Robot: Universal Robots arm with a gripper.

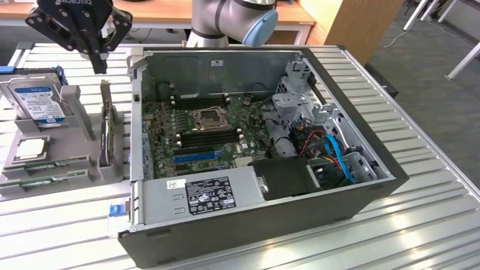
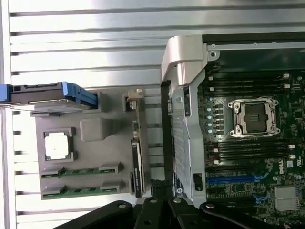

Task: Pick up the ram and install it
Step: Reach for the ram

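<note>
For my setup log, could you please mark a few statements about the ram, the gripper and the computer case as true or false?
1. Two ram sticks lie in the grey holder. True.
2. The gripper holds a ram stick. False: it is shut and holds nothing.
3. The silver processor chip lies in the holder. True.
4. The hard drive sits inside the computer case. False: it stands in the holder, outside the case.
</note>
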